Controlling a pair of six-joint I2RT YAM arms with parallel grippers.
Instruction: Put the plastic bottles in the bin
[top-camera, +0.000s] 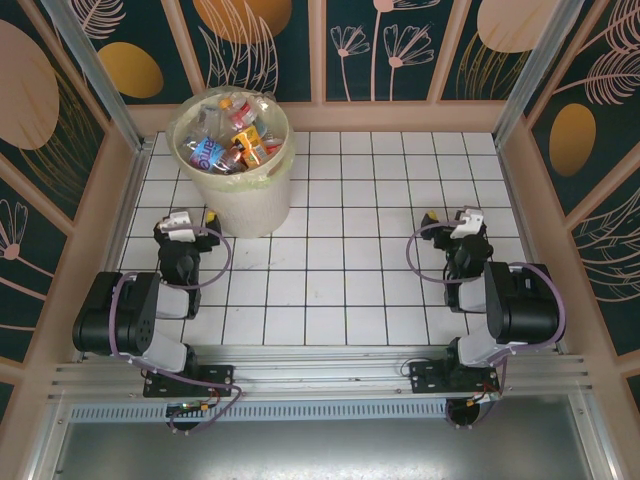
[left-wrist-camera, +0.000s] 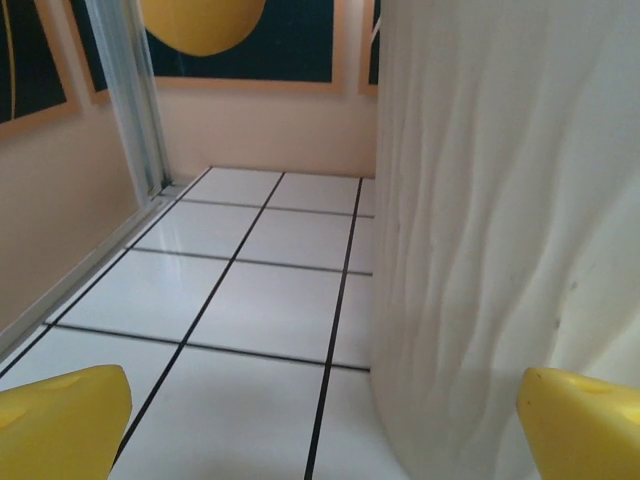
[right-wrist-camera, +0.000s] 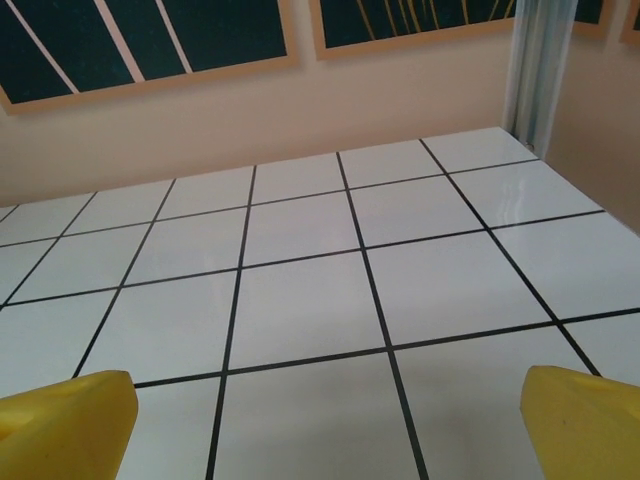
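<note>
Cream-yellow plastic was seen to form the bin (top-camera: 232, 200), which was stood upright at the far left of the white-tiled table (top-camera: 360, 260), near the back wall. A translucent yellowish bag liner (top-camera: 183, 140) was folded over its rim. The plastic bottles (top-camera: 232, 140) were piled inside it, and orange, red and blue labels could be made out among them. How many there were could not be counted.

The left gripper (left-wrist-camera: 320, 425) was held low over the tiles just in front of the bin, its jaws spread wide and nothing gripped between them. From the left wrist camera, its yellow fingertips (left-wrist-camera: 60, 420) were seen at the two lower corners, with the bin's rippled wall (left-wrist-camera: 480, 250) close ahead on the right. Whether the right-hand fingertip touched that wall could not be told.

The right gripper (right-wrist-camera: 325, 425) was likewise held open and empty, well apart from the bin, over bare tiles on the right side of the table. Its yellow fingertips (right-wrist-camera: 585, 420) were set far apart. Dark panels (right-wrist-camera: 150, 40) framed in pale wood were seen along the wall beyond.
</note>
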